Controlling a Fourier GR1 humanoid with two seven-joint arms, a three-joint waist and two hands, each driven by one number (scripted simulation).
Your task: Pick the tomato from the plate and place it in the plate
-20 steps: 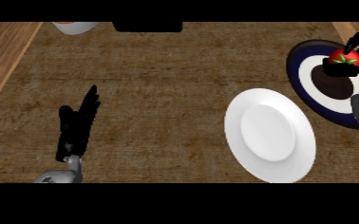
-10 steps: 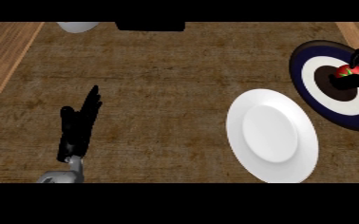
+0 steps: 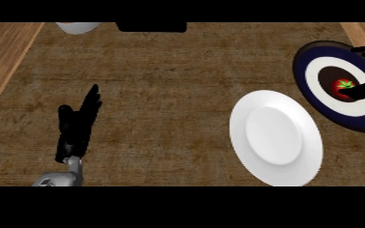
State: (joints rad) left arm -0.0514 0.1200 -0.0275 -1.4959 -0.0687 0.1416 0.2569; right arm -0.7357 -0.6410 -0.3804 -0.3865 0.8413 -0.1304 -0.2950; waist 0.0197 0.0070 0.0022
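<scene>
The right hand [image 3: 354, 92] is setting down the tomato [image 3: 345, 84] on the dark plate [image 3: 308, 72]; its fingers I cannot tell. Next, opening and drawing away, leaving the tomato there.

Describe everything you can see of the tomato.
The tomato is small, round and red with a green star-shaped stalk on top. It sits in the dark middle of the blue plate, which has a white ring, at the view's right edge. A black shape at that edge, apparently part of the right hand, overlaps its lower right side; whether it grips is unclear.
</scene>
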